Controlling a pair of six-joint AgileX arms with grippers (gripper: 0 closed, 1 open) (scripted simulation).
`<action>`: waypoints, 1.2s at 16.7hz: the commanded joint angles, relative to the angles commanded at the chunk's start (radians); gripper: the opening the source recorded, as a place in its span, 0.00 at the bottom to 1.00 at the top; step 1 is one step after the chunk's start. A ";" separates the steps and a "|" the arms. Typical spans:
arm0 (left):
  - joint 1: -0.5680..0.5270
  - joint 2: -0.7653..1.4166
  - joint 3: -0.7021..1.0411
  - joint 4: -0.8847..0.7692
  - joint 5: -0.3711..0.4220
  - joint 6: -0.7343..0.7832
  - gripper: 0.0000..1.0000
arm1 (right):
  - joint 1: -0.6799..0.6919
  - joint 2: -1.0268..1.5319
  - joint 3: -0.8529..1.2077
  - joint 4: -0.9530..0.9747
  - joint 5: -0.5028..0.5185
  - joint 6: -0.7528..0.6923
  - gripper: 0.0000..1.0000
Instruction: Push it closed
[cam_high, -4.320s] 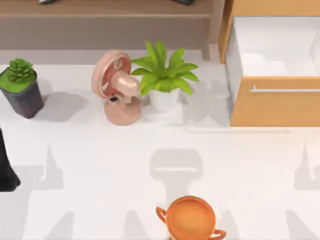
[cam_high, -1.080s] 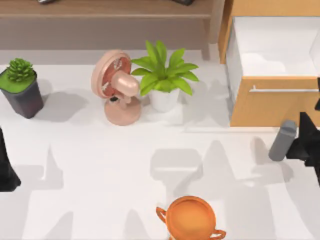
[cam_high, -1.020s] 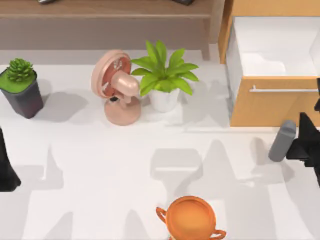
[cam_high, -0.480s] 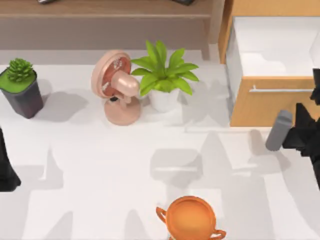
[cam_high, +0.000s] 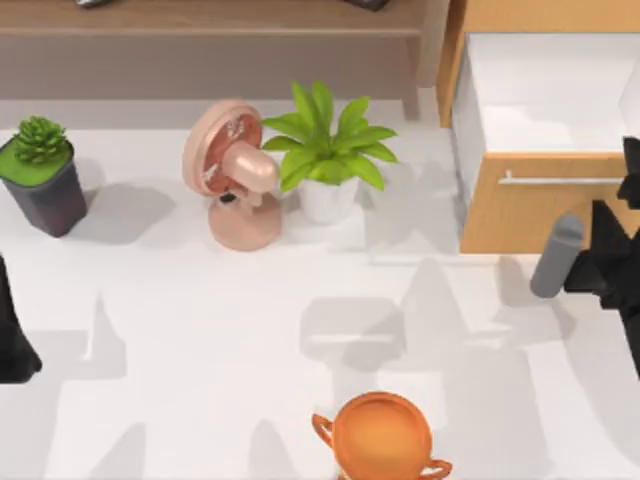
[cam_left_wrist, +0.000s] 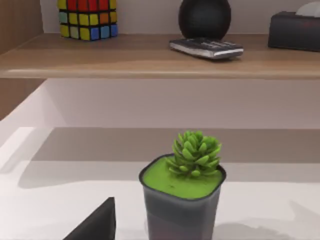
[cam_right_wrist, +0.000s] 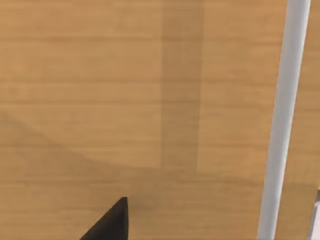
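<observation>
**Drawer open, push not yet landed**

White tabletop (cam_high: 200, 320) carries a pink desk fan (cam_high: 235, 175) and potted plants; at its far right the drawer (cam_high: 545, 205) stands pulled out, white inner walls exposed. Right gripper (cam_high: 625, 215) sits close against the orange-tan front by the silver handle (cam_right_wrist: 282, 120); I cannot tell how its fingers are set. Left arm (cam_high: 12, 335) is parked at the left edge. Judging by this, the whole closing push remains.

fan (cam_high: 238, 175) left of plant (cam_high: 328, 150), drawer (cam_high: 545, 200) right
</observation>
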 joint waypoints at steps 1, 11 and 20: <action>0.000 0.000 0.000 0.000 0.000 0.000 1.00 | 0.000 0.000 0.000 0.000 0.000 0.000 0.70; 0.000 0.000 0.000 0.000 0.000 0.000 1.00 | 0.000 0.000 0.000 0.000 0.000 0.000 0.00; 0.000 0.000 0.000 0.000 0.000 0.000 1.00 | 0.001 0.002 0.002 -0.004 0.000 0.003 0.00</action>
